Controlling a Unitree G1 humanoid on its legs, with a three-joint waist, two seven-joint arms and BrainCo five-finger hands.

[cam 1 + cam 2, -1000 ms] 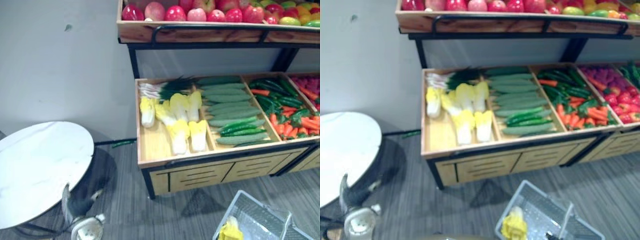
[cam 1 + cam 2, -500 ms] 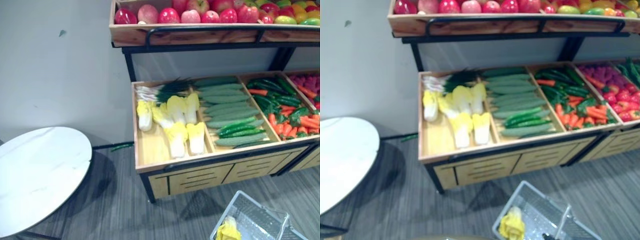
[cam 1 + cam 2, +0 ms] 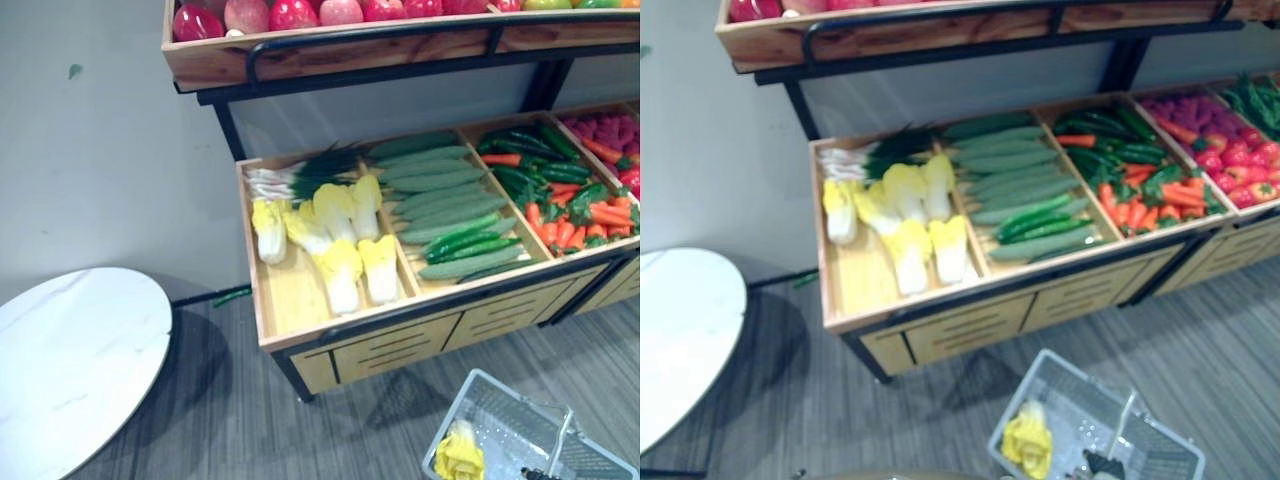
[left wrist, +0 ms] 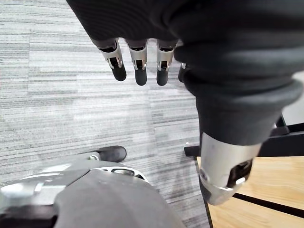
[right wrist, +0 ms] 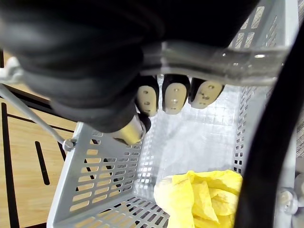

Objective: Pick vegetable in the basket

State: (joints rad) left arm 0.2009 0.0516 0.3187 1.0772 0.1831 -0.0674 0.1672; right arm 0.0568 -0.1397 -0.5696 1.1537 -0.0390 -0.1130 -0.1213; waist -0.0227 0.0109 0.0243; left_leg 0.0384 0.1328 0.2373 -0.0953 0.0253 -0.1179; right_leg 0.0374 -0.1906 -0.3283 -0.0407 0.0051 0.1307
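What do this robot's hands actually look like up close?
The left hand has slim silver fingers with rounded dark tips under a dark ribbed cover, and a thicker silver thumb set apart. The right hand matches: same dark cover, pale finger pads with small dots.

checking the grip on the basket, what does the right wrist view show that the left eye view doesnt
Right wrist view: the right hand up close, fingers curled round the handle.
Left eye view: the stand with cabbages, cucumbers and carrots, apples on the shelf above, and the white table.
Both: the grey basket with a yellow vegetable in it.
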